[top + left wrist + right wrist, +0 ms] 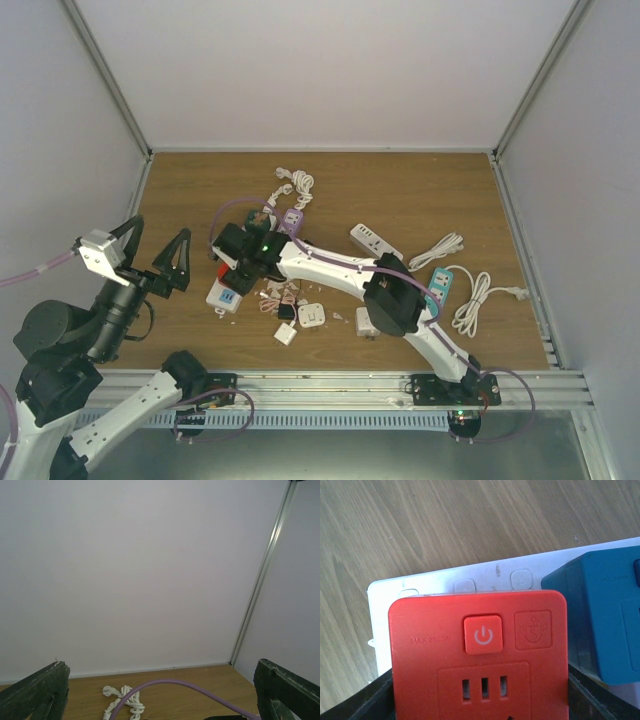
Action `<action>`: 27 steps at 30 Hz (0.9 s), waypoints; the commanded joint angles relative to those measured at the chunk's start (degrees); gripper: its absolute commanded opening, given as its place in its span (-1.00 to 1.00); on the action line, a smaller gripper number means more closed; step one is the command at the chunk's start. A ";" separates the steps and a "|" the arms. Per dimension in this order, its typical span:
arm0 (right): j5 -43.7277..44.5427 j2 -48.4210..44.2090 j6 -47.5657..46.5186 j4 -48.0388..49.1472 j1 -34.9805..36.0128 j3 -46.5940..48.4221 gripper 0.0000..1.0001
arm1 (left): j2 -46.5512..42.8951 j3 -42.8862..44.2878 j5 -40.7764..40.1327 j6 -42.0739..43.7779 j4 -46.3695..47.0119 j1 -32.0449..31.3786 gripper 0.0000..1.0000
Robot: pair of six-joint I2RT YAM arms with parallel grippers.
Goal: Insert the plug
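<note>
Coiled white cable [296,184] near table [420,190] far edge; teal power strip [441,284] and loose white cord [472,303] toward right edge.

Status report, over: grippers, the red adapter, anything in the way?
Left gripper open, raised, empty. Right gripper shut on red adapter cube, over white power strip. Blue cube close alongside.

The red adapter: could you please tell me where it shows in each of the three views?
Top external: red adapter, a sliver left of centre, at the right gripper tip.
Left wrist: not in it.
Right wrist: the red adapter fills the lower middle, power button facing the camera.
Shared landmark: the white strip, just below it in the top view; the same strip lies behind it in the right wrist view.
</note>
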 commanded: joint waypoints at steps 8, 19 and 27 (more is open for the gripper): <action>-2.91 3.61 -4.41 -8.52 -0.76 0.21 -0.28 | 1.07 -0.88 -0.38 -0.19 2.90 0.13 0.98; -1.76 5.27 -7.45 -9.18 0.16 0.05 -0.26 | 1.60 -1.21 -0.61 0.54 3.25 0.07 0.98; 0.96 8.51 -7.35 -10.31 0.59 0.16 -0.25 | 1.67 -0.99 -0.68 1.20 3.38 0.03 0.98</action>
